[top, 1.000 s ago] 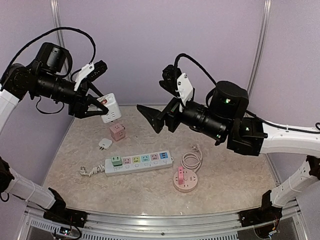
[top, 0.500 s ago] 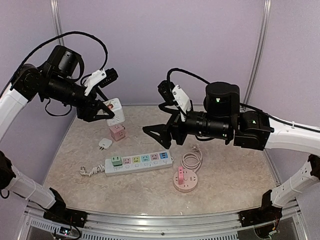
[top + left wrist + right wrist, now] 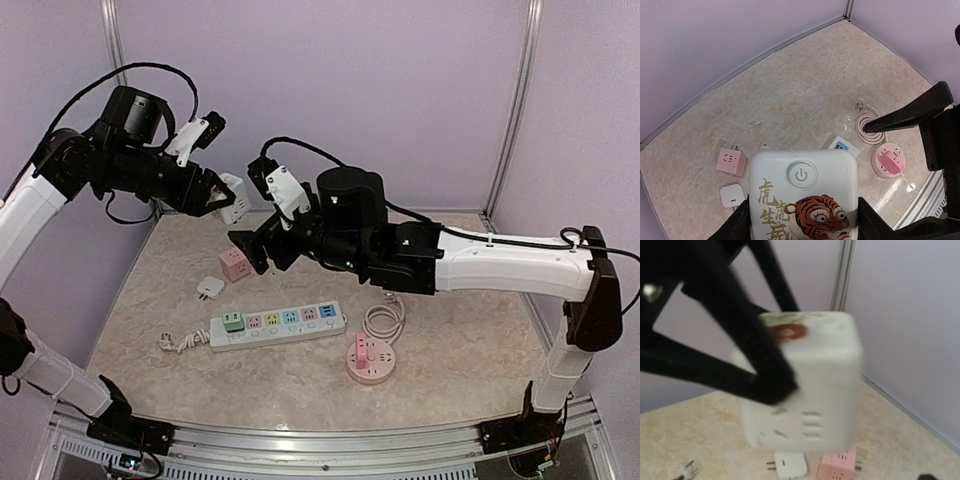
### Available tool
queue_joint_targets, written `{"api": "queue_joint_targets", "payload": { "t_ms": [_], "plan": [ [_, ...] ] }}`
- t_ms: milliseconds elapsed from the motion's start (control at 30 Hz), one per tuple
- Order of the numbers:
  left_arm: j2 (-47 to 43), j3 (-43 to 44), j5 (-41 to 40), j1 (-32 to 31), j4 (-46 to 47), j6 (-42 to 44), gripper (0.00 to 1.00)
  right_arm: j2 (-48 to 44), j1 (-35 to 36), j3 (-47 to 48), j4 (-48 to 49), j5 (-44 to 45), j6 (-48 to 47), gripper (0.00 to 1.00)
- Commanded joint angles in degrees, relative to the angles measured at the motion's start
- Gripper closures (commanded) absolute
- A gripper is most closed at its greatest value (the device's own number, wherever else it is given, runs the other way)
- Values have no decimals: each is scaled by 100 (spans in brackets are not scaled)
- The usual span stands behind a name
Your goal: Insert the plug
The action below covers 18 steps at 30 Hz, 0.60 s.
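White tiger-print plug (image 3: 802, 200) sits pinched in my left claw (image 3: 214, 194), aloft over the desk (image 3: 450, 345) at ten o'clock; my right claw (image 3: 252, 250) gapes open near its five o'clock.

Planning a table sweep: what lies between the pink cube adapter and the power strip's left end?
A small white plug lies between the pink cube adapter and the left end of the power strip, touching neither; the top external view shows it.
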Motion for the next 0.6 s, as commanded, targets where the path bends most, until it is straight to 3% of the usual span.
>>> {"api": "queue_joint_targets", "payload": {
  "t_ms": [0,300,567],
  "plan": [
    [-27,-61,69,84,269,-279,100,392,-2,600,107,110,-329,0],
    [-15,-113,165,95,277,-321,100,1005,-2,1405,-32,555,-642,0],
    [-54,-140,154,133,236,112,100,755,-7,1141,-171,355,-783,0]
  ]
}}
